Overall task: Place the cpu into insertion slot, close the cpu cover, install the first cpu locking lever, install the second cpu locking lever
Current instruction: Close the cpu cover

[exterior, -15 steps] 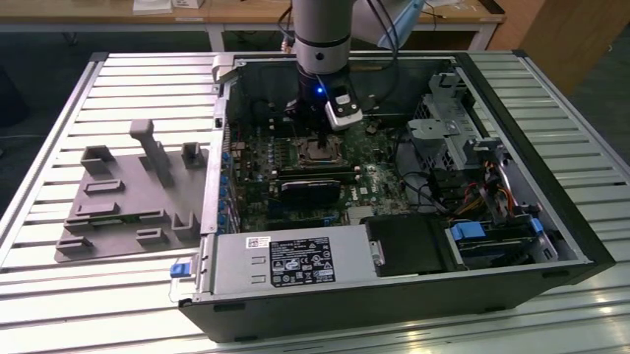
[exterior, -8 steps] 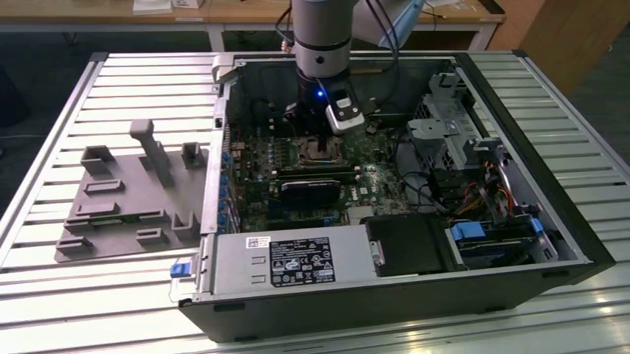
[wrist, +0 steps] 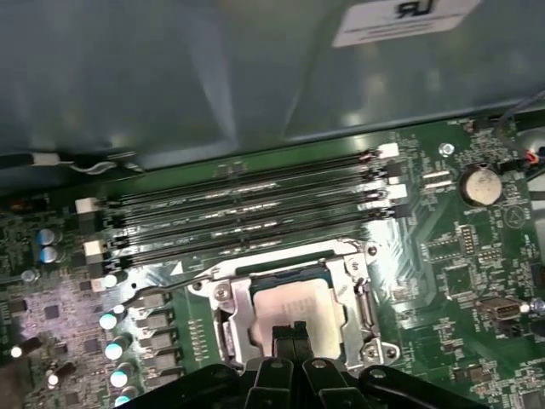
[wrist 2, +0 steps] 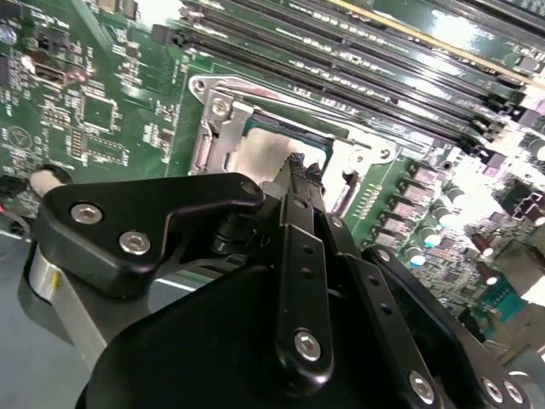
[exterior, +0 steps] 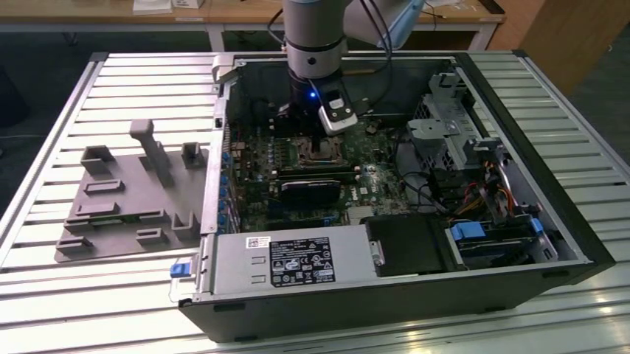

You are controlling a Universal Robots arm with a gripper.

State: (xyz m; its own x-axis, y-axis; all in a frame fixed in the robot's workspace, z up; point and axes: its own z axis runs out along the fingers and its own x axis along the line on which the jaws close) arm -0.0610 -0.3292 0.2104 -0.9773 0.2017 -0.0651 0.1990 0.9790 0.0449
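Sitting framed by the cpu cover (wrist: pixel 353 294), the cpu (wrist: pixel 294 305) just under the closed, empty jaws of the gripper (wrist: pixel 289 331).

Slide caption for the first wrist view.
Shut gripper over the cpu in the insertion slot, framed by the cpu cover.

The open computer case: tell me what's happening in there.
A robot arm reaches down into the computer case, over the green circuit board. The cpu sits in the insertion slot, with the cpu cover lying flat around it. The gripper is shut and right at the chip's edge.
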